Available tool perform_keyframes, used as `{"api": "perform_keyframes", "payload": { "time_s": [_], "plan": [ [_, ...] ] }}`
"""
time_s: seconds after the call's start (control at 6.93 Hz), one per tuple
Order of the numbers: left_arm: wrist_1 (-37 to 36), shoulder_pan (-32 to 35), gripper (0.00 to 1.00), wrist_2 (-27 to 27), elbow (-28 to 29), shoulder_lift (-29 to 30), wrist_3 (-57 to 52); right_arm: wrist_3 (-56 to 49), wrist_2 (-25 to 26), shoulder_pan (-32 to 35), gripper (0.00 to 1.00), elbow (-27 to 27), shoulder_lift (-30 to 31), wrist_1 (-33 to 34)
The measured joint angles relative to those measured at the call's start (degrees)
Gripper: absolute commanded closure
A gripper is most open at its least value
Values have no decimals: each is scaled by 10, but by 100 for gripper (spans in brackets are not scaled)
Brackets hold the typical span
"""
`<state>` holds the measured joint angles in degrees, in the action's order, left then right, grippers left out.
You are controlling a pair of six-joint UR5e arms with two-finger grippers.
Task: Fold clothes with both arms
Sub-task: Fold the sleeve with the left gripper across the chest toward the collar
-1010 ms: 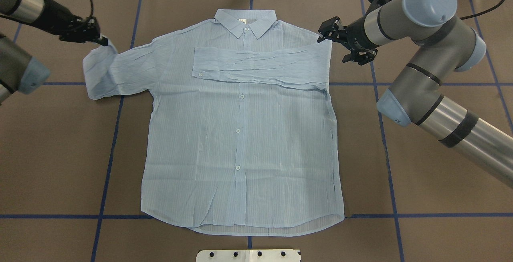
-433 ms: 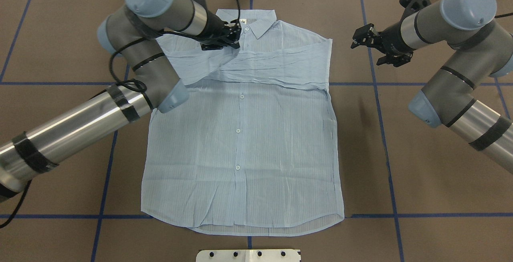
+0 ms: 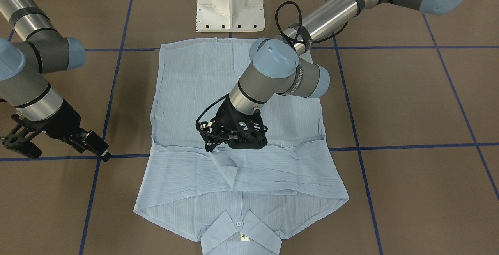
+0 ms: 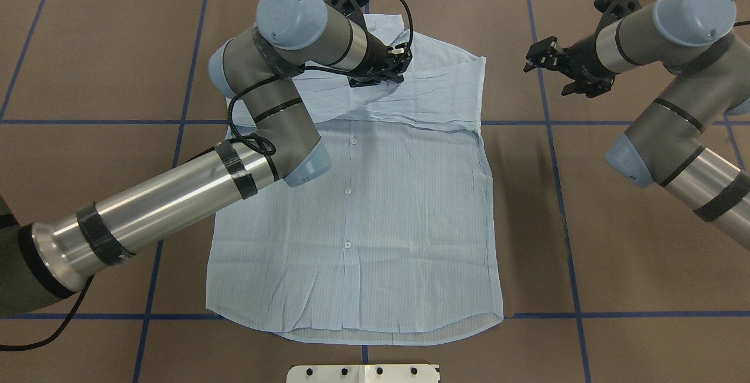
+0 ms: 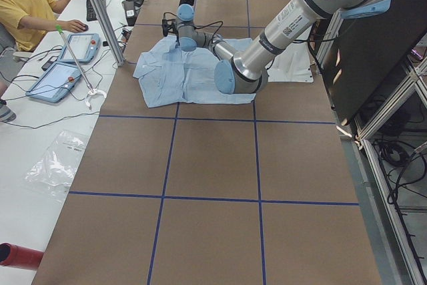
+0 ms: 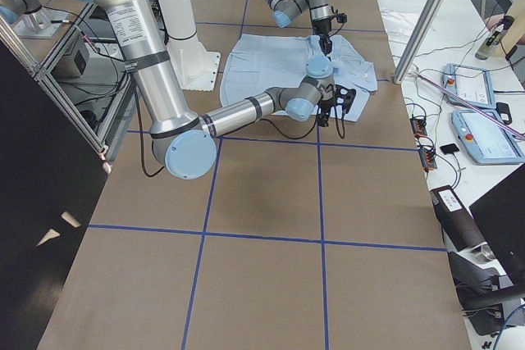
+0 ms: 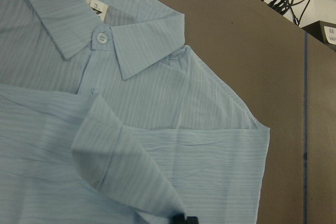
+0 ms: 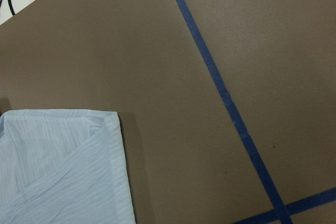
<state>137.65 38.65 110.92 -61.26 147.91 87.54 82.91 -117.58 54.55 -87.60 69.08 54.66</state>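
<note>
- Two grippers of mine work over the brown table, where the light blue shirt lies flat, buttons up, with its collar at the edge far from my base.
- My left gripper sits over the chest just below the collar. Its jaws are closed on the shirt's sleeve cuff, which is lifted off the cloth beneath.
- The other sleeve lies folded flat across the chest.
- My right gripper hangs above bare table just beside the shirt's shoulder, fingers spread apart, clear of the cloth.
</note>
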Motion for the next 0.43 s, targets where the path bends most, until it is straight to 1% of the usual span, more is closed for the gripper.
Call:
{"api": "perform_keyframes", "payload": {
  "time_s": [0.29,0.43],
  "plan": [
    [0,-18,100,-10,1,12,0,0,2,1,1,-2,0,0],
    [1,-29,100,-29,1,15,0,0,2,3,1,-2,0,0]
  ]
}}
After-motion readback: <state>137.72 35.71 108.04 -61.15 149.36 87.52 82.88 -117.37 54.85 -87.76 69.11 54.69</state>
